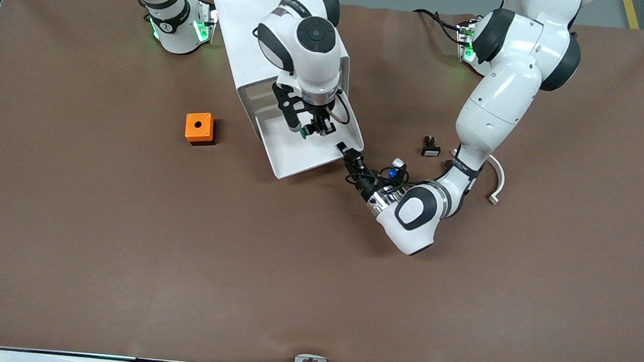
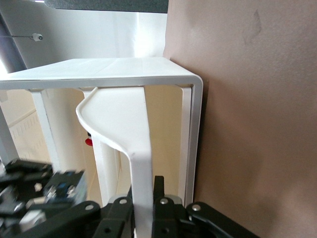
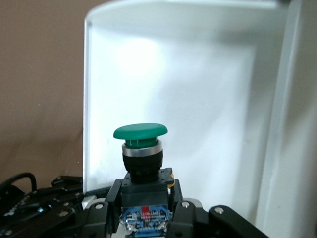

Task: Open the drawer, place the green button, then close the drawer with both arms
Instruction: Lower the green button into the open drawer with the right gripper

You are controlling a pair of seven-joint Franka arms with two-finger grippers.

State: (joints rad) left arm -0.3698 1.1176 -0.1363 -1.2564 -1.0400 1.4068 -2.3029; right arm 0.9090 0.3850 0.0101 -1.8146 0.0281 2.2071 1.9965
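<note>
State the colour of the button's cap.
Green: the button has a round green cap, clearest in the right wrist view, held by the right end effector over the open drawer.

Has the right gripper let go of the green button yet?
No. The right gripper is shut on the button, holding it over the open drawer.

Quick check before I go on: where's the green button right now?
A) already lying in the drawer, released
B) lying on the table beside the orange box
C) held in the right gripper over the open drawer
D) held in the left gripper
C: the right gripper is clamped on the button over the pulled-out drawer, while the left gripper grips the drawer's front edge.
</note>
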